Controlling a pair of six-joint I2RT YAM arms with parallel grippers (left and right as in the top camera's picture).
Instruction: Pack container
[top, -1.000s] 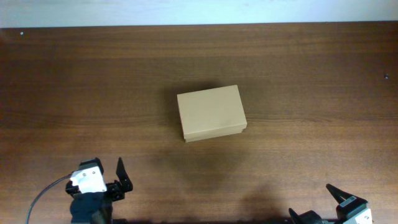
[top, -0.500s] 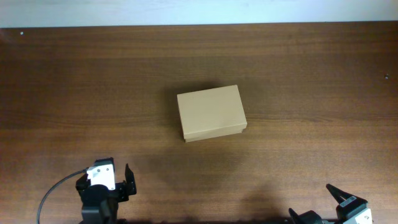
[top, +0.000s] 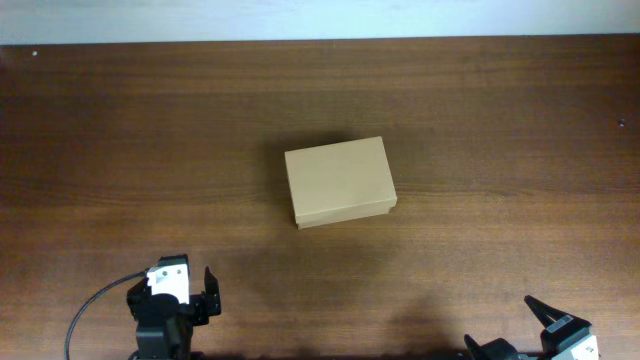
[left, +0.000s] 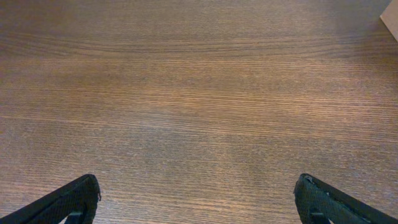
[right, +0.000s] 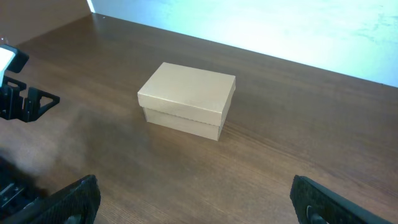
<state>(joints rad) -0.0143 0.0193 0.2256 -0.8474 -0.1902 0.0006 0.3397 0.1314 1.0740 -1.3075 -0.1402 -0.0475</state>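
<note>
**The left pincer and the right pincer both spread wide, nothing between them; container closed at mid-table**

Overhead: the left pincer sits at the near edge of the table, left of centre. Its jaws are apart and a dark cable curves off to its left. The right pincer shows at the near right corner, partly cut off by the frame, with its two dark fingers also splayed. The container, a plain tan cardboard box, lies near the middle of the dark wooden top with its lid down. It is slightly skewed to the table's edges and well apart from both pincers.

Left wrist: the two fingertips of the left pincer stand at the bottom corners of the view, far apart, over bare wood grain. A pale corner pokes in at the upper right edge. Too little of it shows to say what it is.

Right wrist: the right pincer is likewise open, fingertips at the bottom corners, holding nothing. Ahead of it the container rests flat on the table, with the lid overlapping the lower half all round. The left pincer is visible at the left edge, clear of the box.
</note>
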